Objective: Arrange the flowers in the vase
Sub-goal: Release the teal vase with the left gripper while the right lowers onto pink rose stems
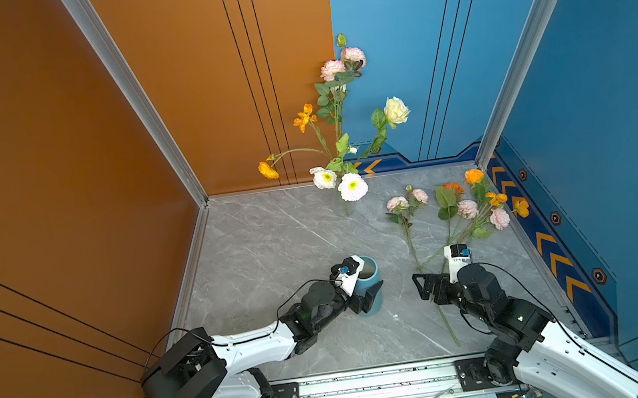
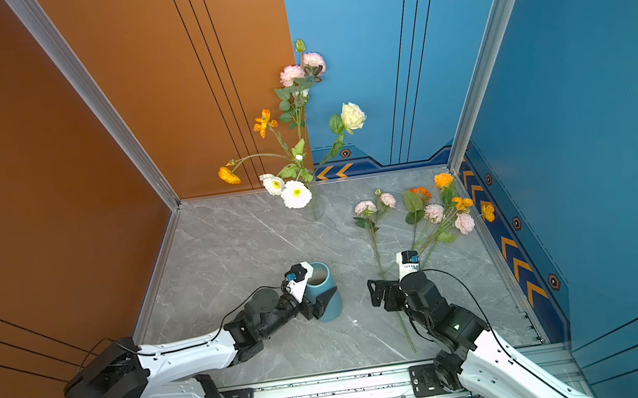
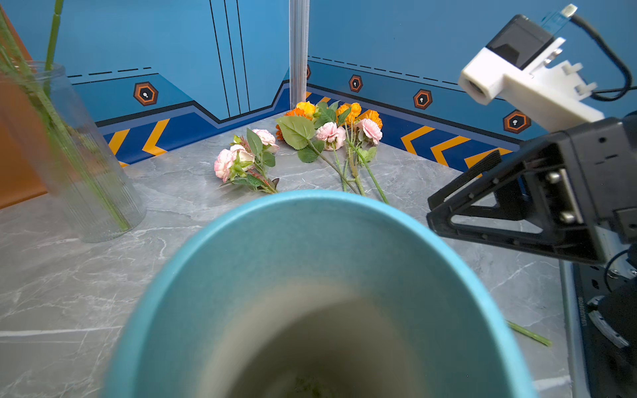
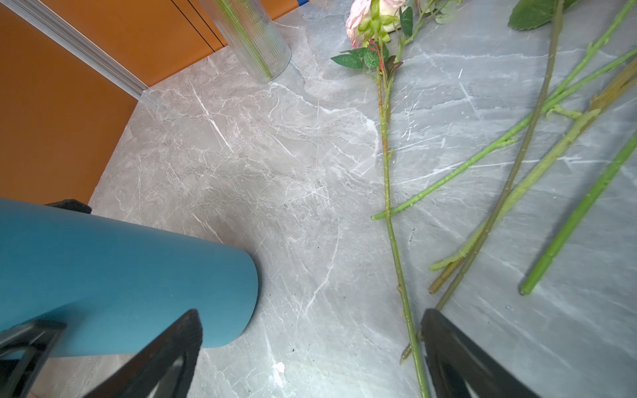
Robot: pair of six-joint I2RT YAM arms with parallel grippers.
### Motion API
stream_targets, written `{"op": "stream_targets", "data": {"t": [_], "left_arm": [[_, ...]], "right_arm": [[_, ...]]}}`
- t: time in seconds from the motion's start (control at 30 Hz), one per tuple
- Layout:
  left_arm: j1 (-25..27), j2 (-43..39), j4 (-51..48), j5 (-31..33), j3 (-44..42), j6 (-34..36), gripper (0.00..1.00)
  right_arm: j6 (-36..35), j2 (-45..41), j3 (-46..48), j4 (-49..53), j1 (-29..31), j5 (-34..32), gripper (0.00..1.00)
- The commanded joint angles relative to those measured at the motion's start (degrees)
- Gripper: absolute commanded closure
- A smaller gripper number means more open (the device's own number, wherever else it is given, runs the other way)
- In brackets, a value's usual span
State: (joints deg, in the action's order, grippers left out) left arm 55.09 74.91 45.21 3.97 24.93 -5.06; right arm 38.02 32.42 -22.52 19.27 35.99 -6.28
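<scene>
Pickup step: left claw [image 1: 364,295] clamps the blue vase [image 4: 120,268] at six o'clock; right claw [image 4: 310,315] hangs wide open over the pink flower's stem [image 4: 387,193]. Next, likely: pinch, lift.

The blue vase [image 1: 367,283] is matte teal outside and grey-beige within. The floor [image 1: 265,249] under it is grey marble veined with white. Behind the blue vase, a clear ribbed glass vase [image 3: 100,200] carries green stems, white daisies [image 1: 352,186] with yellow centres, a cream rose [image 1: 396,110], orange blooms [image 1: 304,117] and white-pink carnations [image 1: 333,68]. Right of it lie loose flowers [image 1: 467,209], pink, orange and yellow, on green stems. Left of it stands an orange wall [image 1: 32,162] with thin black lines; right of it, a blue wall [image 1: 605,66] with a navy band [image 1: 555,257] of orange chevrons.
</scene>
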Motion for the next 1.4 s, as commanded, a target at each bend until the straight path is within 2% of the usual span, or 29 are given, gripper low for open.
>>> {"op": "stream_targets", "data": {"t": [0.0,0.2,0.33,0.4,0.7,0.83,0.97,1.13,1.2,1.27,1.37], "left_arm": [[0.37,0.31,4.78,-2.93,2.15,-1.5,0.49],[0.38,0.06,3.62,-2.21,1.95,-1.11,0.26],[0.42,-0.69,2.78,-2.17,1.65,0.15,0.15],[0.41,-1.15,2.78,-2.03,1.38,0.53,0.01],[0.25,-3.04,2.49,-3.38,0.76,2.19,0.02],[0.03,-7.62,-1.38,-3.96,1.16,4.61,0.02],[-1.21,-16.68,-16.54,-5.22,4.58,8.6,0.02],[-3.3,-24.99,-47.58,-12.31,16.98,15.73,0.02],[-4.37,-24.53,-60.07,-14.17,23.95,16.87,0.02],[-5.44,-22.14,-69.96,-17.3,30.74,19.08,0.02],[-6.43,-18.53,-75.87,-22.13,36.78,25.02,0.02]], "right_arm": [[0.42,0.02,0.44,-0.75,0.01,-0.9,0.0],[0.82,0.83,0.64,-0.75,-0.3,-1.08,0.0],[0.66,1.0,0.64,-0.82,-0.39,-1.01,0.0],[0.69,1.02,0.72,-1.1,-0.48,-0.98,0.0],[1.0,1.96,0.9,-2.02,-0.66,-0.7,0.0],[1.19,4.53,-0.23,0.42,-1.37,-2.38,0.01],[0.81,11.13,-3.03,3.32,-3.96,-2.86,0.06],[-3.33,22.15,-8.83,3.42,-5.65,-0.17,0.12],[-4.95,26.05,-11.51,3.5,-6.31,0.13,0.22],[-6.13,29.26,-13.65,2.96,-7.47,0.34,0.36],[-8.49,34.82,-16.69,0.76,-10.19,2.46,0.48]]}}
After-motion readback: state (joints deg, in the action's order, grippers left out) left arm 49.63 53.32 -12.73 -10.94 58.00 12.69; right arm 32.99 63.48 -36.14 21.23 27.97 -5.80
